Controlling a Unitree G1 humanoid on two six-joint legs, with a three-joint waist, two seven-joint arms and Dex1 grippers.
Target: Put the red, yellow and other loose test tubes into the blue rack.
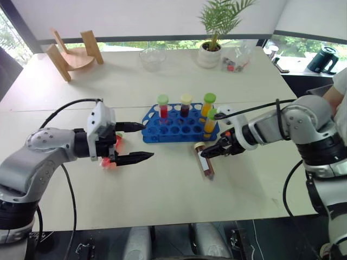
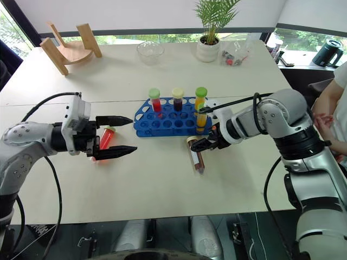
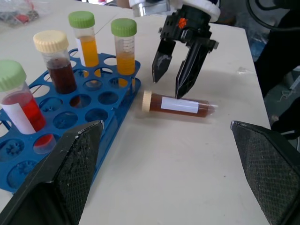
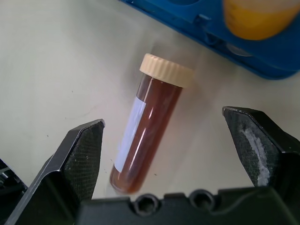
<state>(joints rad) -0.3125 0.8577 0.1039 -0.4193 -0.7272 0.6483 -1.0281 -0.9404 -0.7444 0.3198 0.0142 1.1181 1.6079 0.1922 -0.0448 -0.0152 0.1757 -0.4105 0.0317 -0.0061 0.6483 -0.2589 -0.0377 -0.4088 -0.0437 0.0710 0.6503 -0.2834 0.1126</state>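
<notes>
On the brown tube (image 4: 143,136), a blank white label (image 4: 130,133).

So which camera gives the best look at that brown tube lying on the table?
The right wrist view: the brown tube lies close up between the open right gripper fingers, cream cap and white label plain. The left wrist view shows it whole beside the blue rack; both eye views show it small.

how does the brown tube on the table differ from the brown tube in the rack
The loose brown tube lies on its side on the table, beside the blue rack; the racked brown tube stands upright in a hole. The loose one sits under the open right gripper; the racked one has no gripper near it. The loose one shows a white label; none shows on the racked one. Both have cream caps and dark brown liquid.
</notes>
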